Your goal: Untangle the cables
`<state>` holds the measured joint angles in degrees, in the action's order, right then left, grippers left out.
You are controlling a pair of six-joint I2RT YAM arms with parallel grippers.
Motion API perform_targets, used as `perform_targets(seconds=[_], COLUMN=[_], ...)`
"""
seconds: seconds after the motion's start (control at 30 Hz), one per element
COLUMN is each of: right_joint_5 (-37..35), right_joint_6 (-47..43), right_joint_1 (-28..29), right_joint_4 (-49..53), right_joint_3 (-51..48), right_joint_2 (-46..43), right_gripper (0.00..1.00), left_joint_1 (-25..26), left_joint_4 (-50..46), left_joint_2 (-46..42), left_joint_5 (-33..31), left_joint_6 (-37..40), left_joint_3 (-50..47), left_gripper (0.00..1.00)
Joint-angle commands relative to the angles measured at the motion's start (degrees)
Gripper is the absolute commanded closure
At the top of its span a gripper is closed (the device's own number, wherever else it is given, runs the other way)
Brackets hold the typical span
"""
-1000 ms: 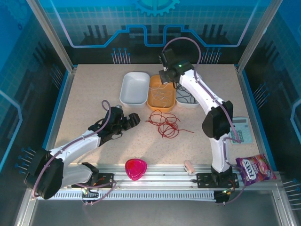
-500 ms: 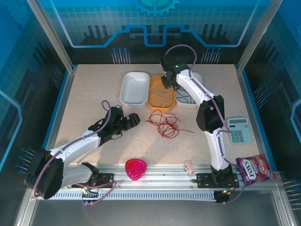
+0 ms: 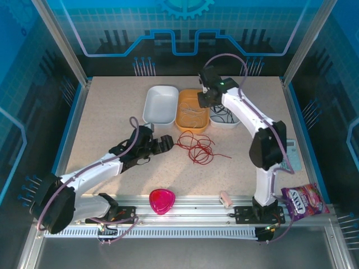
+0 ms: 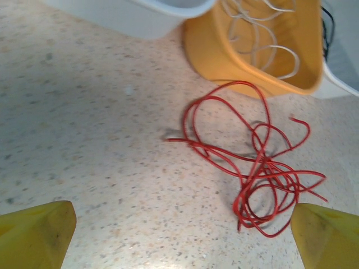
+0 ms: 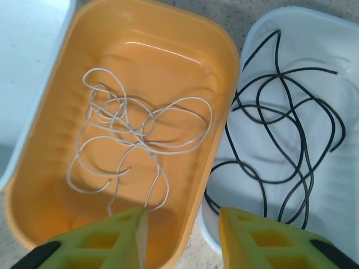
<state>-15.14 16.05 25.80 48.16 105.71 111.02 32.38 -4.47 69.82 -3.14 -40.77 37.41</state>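
The left end effector (image 3: 160, 143), fingers wide apart, is beside the red cable (image 3: 195, 147) on the surface (image 3: 112, 112). The right end effector (image 5: 182, 219), apart and empty, hangs over the pale cable (image 5: 120, 129) in the orange tray (image 5: 168, 45).

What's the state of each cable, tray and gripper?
red cable: loose tangle on the table, outside the trays
whitish cable: in the orange tray
black cable: in the right white tray
left white tray: empty
left gripper: open, empty
right gripper: open, empty
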Motion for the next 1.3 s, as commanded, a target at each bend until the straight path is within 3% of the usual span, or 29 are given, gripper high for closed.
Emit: perform_targets(seconds=[0.0, 0.17, 0.47, 0.6, 0.63, 0.67, 1.0, 1.27], right_joint_5=[3.51, 7.6, 9.75, 9.79, 9.78, 9.98, 9.15, 7.81], right_joint_6=[3.74, 7.27, 10.03, 10.35, 10.47, 10.48, 11.17, 11.35], right_joint_1=[-0.53, -1.26, -3.29, -5.09, -5.46, -5.86, -7.96, -7.99], right_joint_4=[-4.35, -8.11, -10.8, -11.23, -11.52, -11.96, -11.93, -11.44], right_joint_3=[-7.36, -21.23, -37.88, -41.14, -41.97, -42.86, -46.2, -46.75], right_joint_2=[-7.29, -18.19, -34.35, -38.88, -39.96, -40.96, -44.48, -45.19], right_gripper=[0.55, 0.42, 0.32, 0.27, 0.2, 0.01, 0.0, 0.0], left_joint_1=[2.8, 6.98, 9.84, 10.38, 10.55, 10.74, 10.99, 10.99], left_joint_4=[0.82, 0.5, -0.42, -1.78, -1.86, -2.07, -4.57, -5.2], left_joint_2=[2.77, 9.11, 24.09, 28.69, 29.4, 30.02, 33.91, 37.45], left_joint_5=[0.57, 0.67, 2.32, 1.3, 0.7, -0.15, -5.38, -4.71], left_joint_6=[4.9, 8.21, 9.18, 8.78, 8.92, 9.2, 9.48, 9.4], left_joint_3=[3.74, 8.83, 19.54, 23.11, 23.63, 24.06, 27.86, 30.69], left_gripper=[0.01, 0.04, 0.36, 0.44, 0.46, 0.49, 0.58, 0.62])
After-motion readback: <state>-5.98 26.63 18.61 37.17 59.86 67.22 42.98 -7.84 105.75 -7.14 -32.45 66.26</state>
